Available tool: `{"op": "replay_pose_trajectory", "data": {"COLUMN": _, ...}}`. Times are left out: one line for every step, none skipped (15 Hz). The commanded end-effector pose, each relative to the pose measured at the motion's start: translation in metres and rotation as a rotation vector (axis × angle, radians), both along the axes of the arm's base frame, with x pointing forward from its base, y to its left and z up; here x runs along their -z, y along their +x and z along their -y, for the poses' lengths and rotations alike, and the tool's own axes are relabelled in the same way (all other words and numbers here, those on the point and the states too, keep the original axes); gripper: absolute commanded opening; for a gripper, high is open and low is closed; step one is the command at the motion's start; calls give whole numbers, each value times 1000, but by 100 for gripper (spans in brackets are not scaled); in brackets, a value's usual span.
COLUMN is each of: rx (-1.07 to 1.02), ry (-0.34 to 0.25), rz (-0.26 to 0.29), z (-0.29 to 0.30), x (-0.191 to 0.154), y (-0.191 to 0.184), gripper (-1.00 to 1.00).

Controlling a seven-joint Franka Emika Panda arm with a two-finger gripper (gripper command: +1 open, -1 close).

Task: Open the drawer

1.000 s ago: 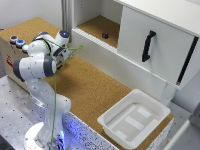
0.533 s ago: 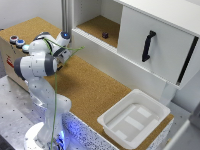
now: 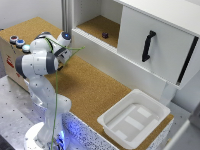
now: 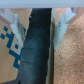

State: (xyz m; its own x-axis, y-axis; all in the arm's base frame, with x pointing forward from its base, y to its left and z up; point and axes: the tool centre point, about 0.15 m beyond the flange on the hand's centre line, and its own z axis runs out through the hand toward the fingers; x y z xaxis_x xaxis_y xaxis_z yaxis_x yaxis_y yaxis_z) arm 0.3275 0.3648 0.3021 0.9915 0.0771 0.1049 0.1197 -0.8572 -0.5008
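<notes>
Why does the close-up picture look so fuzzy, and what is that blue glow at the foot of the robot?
In the wrist view everything is soft and out of focus: a dark blurred shape fills the middle, between the gripper's pale fingers. In the exterior view, a blue light shines at the arm's base, and the picture is mildly blurred overall.

The exterior view looks down from high at an angle, well back, taking in the brown cork tabletop (image 3: pixel 95 92) and the white arm. The wrist view sits very close above the same cork surface (image 4: pixel 72 55).
</notes>
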Motion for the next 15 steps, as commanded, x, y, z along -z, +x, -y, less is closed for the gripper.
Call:
{"op": "replay_pose_trajectory", "data": {"rx": -10, "ry": 71, "rz": 10, "z": -2, "x": 8, "y": 5, "gripper": -100}}
{"op": "replay_pose_trajectory", "data": {"rx": -9, "ry": 70, "rz": 12, "z": -1, "x": 8, "y": 5, "gripper": -100}}
{"op": "replay_pose_trajectory", "data": {"rx": -6, "ry": 70, "rz": 11, "z": 1, "x": 8, "y": 4, "gripper": -100}}
{"op": "replay_pose_trajectory", "data": {"rx": -3, "ry": 70, "rz": 11, "z": 3, "x": 8, "y": 4, "gripper": -100}}
{"op": "replay_pose_trajectory", "data": {"rx": 0, "ry": 72, "rz": 14, "z": 5, "x": 8, "y": 4, "gripper": -100}}
{"op": "replay_pose_trajectory", "data": {"rx": 5, "ry": 74, "rz": 15, "z": 9, "x": 8, "y": 4, "gripper": -100}}
{"op": "replay_pose_trajectory", "data": {"rx": 9, "ry": 75, "rz": 17, "z": 13, "x": 7, "y": 4, "gripper": -100}}
{"op": "replay_pose_trajectory", "data": {"rx": 13, "ry": 77, "rz": 17, "z": 16, "x": 8, "y": 4, "gripper": -100}}
{"op": "replay_pose_trajectory", "data": {"rx": 15, "ry": 79, "rz": 18, "z": 21, "x": 8, "y": 4, "gripper": -100}}
{"op": "replay_pose_trajectory", "data": {"rx": 15, "ry": 81, "rz": 17, "z": 27, "x": 7, "y": 4, "gripper": -100}}
{"op": "replay_pose_trajectory", "data": {"rx": 16, "ry": 81, "rz": 17, "z": 31, "x": 8, "y": 3, "gripper": -100}}
{"op": "replay_pose_trajectory", "data": {"rx": 17, "ry": 81, "rz": 15, "z": 35, "x": 9, "y": 3, "gripper": -100}}
{"op": "replay_pose_trajectory", "data": {"rx": 17, "ry": 82, "rz": 13, "z": 41, "x": 10, "y": 3, "gripper": -100}}
{"op": "replay_pose_trajectory", "data": {"rx": 21, "ry": 81, "rz": 12, "z": 45, "x": 11, "y": 3, "gripper": -100}}
{"op": "replay_pose_trajectory", "data": {"rx": 20, "ry": 79, "rz": 10, "z": 48, "x": 12, "y": 3, "gripper": -100}}
